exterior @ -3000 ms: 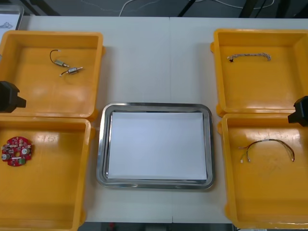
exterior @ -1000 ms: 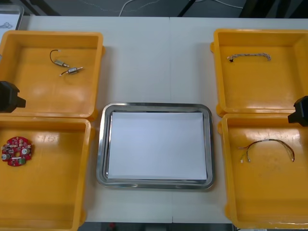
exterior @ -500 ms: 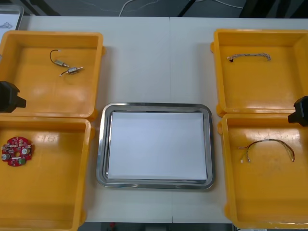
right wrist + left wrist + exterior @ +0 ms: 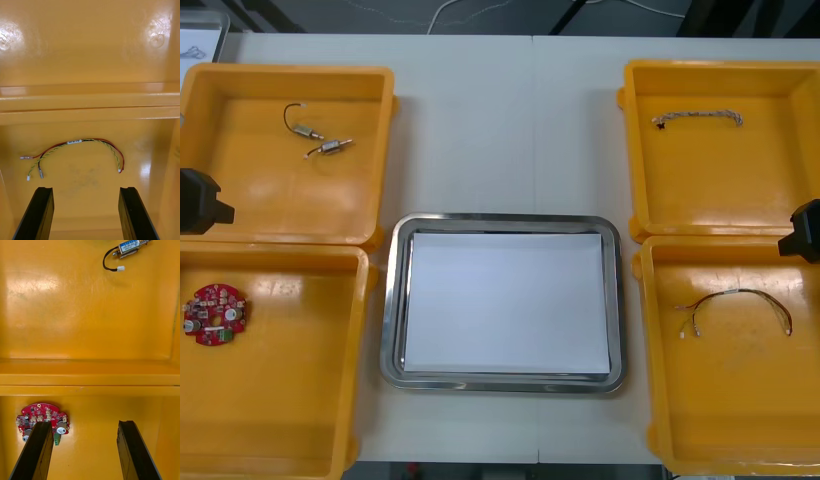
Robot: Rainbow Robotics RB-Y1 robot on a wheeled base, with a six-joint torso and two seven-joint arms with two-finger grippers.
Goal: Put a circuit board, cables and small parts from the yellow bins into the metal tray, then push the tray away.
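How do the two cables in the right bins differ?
The twisted cable is pale blue-white and lies nearly straight; the red and yellow cable bows in an arch. The twisted cable sits in the far right bin, the red and yellow cable in the near right bin. Both lie loose, ungrasped, the right gripper open, aimed at the near one.
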